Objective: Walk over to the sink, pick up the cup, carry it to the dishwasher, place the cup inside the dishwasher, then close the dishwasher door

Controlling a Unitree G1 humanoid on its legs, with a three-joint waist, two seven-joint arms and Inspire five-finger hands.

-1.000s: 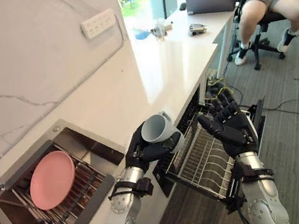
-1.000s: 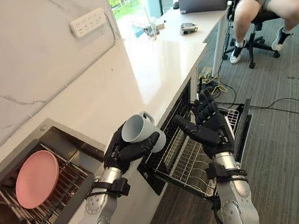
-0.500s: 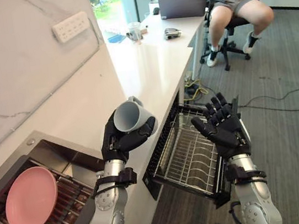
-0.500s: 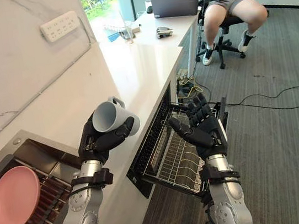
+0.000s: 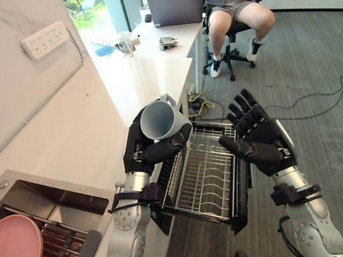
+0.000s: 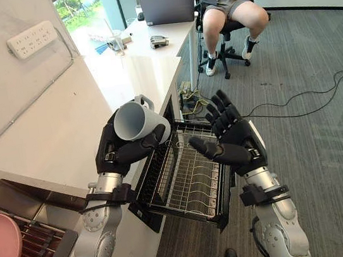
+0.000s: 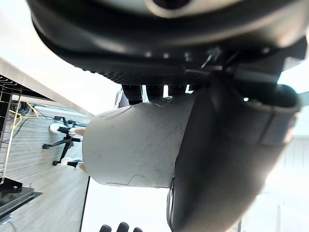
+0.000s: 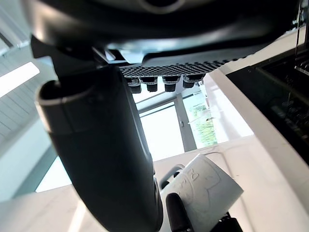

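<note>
Its view swung away from the sink, the robot's left hand clasps the cup above the open dishwasher rack, with the right hand splayed empty over the rack; passing the cup to the right hand looks next.

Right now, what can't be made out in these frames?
- Cup base: covered by the left hand in both eye views.
- Dishwasher rack, near left corner: behind the left hand. The cavity lies under the countertop.
- Pink plate: cut off by the left edge in both eye views.
- Small items near the laptop: too small to identify.
</note>
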